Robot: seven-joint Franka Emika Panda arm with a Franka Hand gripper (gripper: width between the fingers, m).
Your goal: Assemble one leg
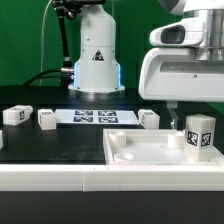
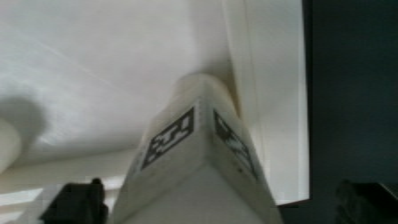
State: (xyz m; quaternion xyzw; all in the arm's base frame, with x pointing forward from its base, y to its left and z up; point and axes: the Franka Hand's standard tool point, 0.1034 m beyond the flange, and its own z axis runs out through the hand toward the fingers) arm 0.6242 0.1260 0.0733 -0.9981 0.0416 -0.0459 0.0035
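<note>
A leg [image 1: 198,135], a small white post with black-and-white tags, stands upright at the right end of the wide white panel [image 1: 130,150] in the exterior view. In the wrist view the leg [image 2: 199,150] rises between my two dark fingertips [image 2: 75,200], with a gap on each side. My gripper [image 2: 219,205] is open and straddles the leg without touching it. The gripper body fills the upper right of the exterior view, with one finger [image 1: 172,118] showing beside the leg. The panel's rim [image 2: 267,70] runs along the leg in the wrist view.
Three more small white legs lie on the black table: two at the exterior view's left [image 1: 15,115] [image 1: 47,118] and one near the middle [image 1: 148,118]. The marker board [image 1: 95,116] lies behind the panel. The arm's base [image 1: 95,60] stands at the back.
</note>
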